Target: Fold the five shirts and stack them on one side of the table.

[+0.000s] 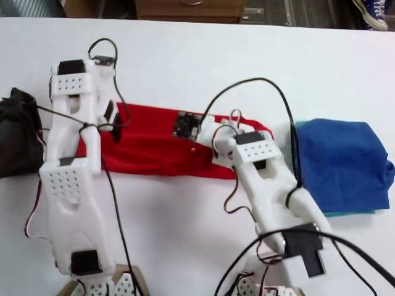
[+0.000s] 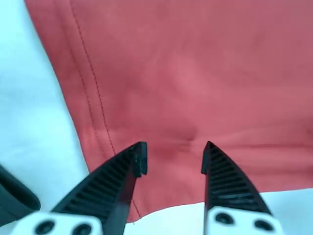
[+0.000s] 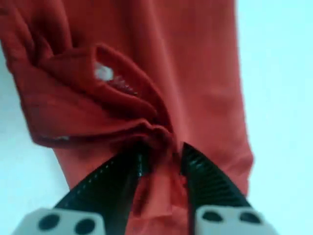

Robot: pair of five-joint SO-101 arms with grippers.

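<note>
— Shirts, from the left edge across: what lies where?

— At the far left of the high view, a crumpled black cloth garment (image 1: pixel 17 132) sits bunched on the white table (image 1: pixel 185 55), partly behind the white left arm (image 1: pixel 71 179). Across the middle of that frame stretches a red fabric shirt (image 1: pixel 154 148), folded into a long band. At the right, a blue fabric shirt (image 1: pixel 342 163), folded to a rough square, lies just beside the red band's end, with a paler blue edge showing along its lower side.

— And the left gripper?

— The left gripper (image 2: pixel 173 159) hangs over the left end of the red band, near a stitched hem. Its black ridged fingers (image 2: pixel 122 171) stand well apart, with flat red cloth showing below the gap; they grip nothing.

— The right one?

— The right gripper (image 3: pixel 164 161) is on the band's right part, by the neck opening with its small pale label (image 3: pixel 102 73). Its fingers are drawn narrow, with a bunched ridge of the red fabric pinched between them.
</note>
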